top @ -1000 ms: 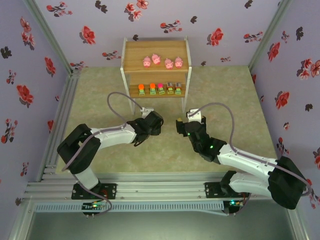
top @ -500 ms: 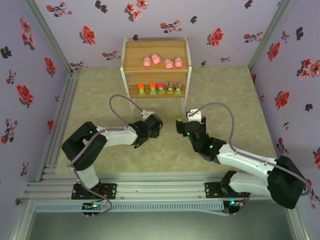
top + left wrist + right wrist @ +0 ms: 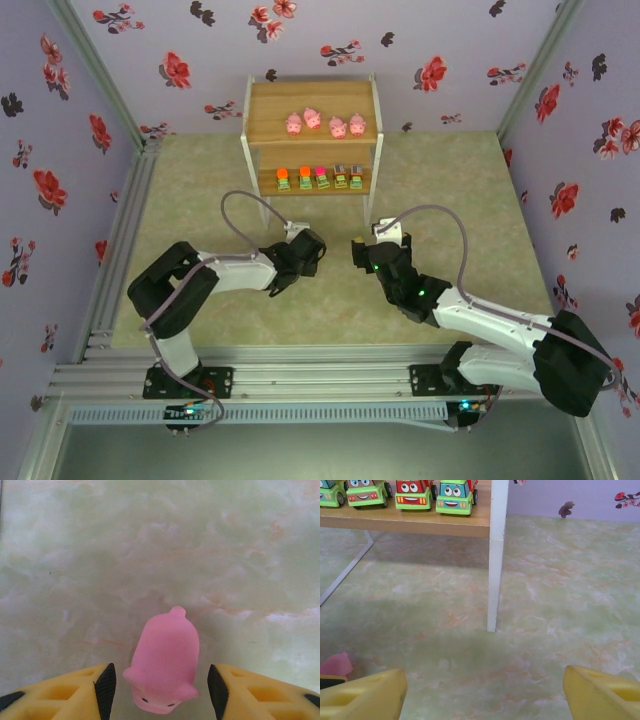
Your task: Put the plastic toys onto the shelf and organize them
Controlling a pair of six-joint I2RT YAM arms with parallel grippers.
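I have the left gripper (image 3: 161, 692) down low over the pale green marbled tabletop (image 3: 160, 555), its yellow fingers with black pads (image 3: 106, 686) standing on either side of a small rounded pink plastic pig (image 3: 165, 665). The pig lies on the table with its face toward the wrist camera. I can see a narrow gap at each pad, so the jaws are parted around it and not gripping.

Further back, in the middle, stands the two-tier light-brown wooden shelf with white metal legs (image 3: 310, 95). Four more pink pigs (image 3: 312, 119) sit in a loose row on its top board. Five little green-based toy cars (image 3: 322, 177) are lined up side by side on the lower board.

To the right, the right gripper (image 3: 482, 695) hangs near the shelf's front right leg (image 3: 496, 570). Its yellow fingers (image 3: 602, 692) are spread wide with bare table between them, holding nothing.
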